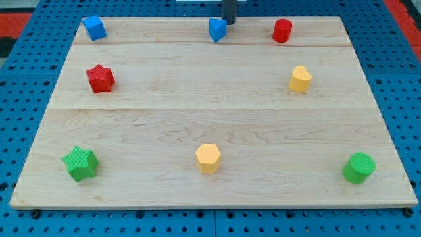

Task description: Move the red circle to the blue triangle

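Observation:
The red circle (pixel 282 30) stands near the top edge of the wooden board, right of centre. The blue triangle (pixel 218 29) stands at the top centre, well to the red circle's left. My tip (pixel 229 22) is at the view's top, just to the right of the blue triangle and close beside it, and left of the red circle with a clear gap.
A blue cube (pixel 94 28) at top left, a red star (pixel 100 78) on the left, a yellow heart (pixel 300 79) on the right, a green star (pixel 80 163) at bottom left, a yellow hexagon (pixel 208 158) at bottom centre, a green circle (pixel 359 167) at bottom right. The board (pixel 210 112) lies on blue pegboard.

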You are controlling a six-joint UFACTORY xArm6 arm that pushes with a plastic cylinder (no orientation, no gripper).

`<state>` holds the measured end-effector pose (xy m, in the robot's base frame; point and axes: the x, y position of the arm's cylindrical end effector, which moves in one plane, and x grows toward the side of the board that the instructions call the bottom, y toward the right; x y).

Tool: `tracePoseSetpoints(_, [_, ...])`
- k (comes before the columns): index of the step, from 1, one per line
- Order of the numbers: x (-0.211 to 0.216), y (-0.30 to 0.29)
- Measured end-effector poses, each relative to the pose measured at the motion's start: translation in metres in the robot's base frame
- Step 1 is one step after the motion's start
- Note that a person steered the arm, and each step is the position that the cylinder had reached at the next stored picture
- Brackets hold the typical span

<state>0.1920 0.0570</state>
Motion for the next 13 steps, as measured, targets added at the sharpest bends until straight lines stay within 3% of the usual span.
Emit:
tracePoseSetpoints(1, [0.000, 0.033])
tracePoseSetpoints(2, [0.000, 0.132])
tracePoseSetpoints(3, [0.013, 0.173])
tracePoseSetpoints(4, [0.056, 0.128])
tracePoseSetpoints(5, [0.068, 0.089])
tracePoseSetpoints(6, [0.042, 0.081])
tracePoseSetpoints(8, [0.014, 0.131])
tracePoseSetpoints(10, [0.006, 0.040])
tracePoseSetpoints(13, [0.024, 0.028])
